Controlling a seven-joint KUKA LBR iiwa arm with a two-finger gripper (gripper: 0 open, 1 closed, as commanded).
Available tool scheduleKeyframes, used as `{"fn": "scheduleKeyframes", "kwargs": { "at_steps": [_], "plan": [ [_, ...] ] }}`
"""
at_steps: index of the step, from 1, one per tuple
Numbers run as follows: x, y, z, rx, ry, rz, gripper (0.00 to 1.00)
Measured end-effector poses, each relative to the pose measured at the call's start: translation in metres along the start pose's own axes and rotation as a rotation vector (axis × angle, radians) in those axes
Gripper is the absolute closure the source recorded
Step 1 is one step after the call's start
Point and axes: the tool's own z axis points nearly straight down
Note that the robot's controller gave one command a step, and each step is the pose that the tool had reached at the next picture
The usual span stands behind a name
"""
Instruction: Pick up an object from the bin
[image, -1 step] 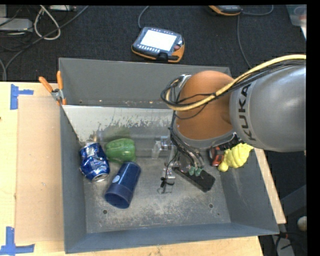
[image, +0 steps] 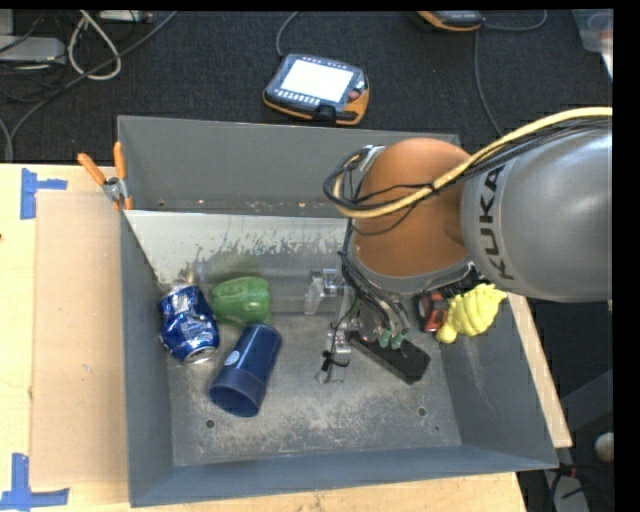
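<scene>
Hand low over grey bin floor, right of the blue cup; open or closed cannot be told

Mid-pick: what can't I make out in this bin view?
Yellow toy at the bin's right side: partly hidden behind the arm, kind unclear.
Bin floor beneath the orange wrist cover: hidden by it.
Gripper near the middle: contact with the floor cannot be judged from above.
</scene>
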Motion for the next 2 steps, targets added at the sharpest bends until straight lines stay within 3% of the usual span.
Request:
{"fn": "scheduleKeyframes", "kwargs": {
  "at_steps": [1,2],
  "plan": [
    [-0.028,0.047,0.091,-0.001,-0.002,-0.232,0.00],
    [-0.029,0.062,0.087,0.000,-0.003,-0.417,0.00]
  ]
}}
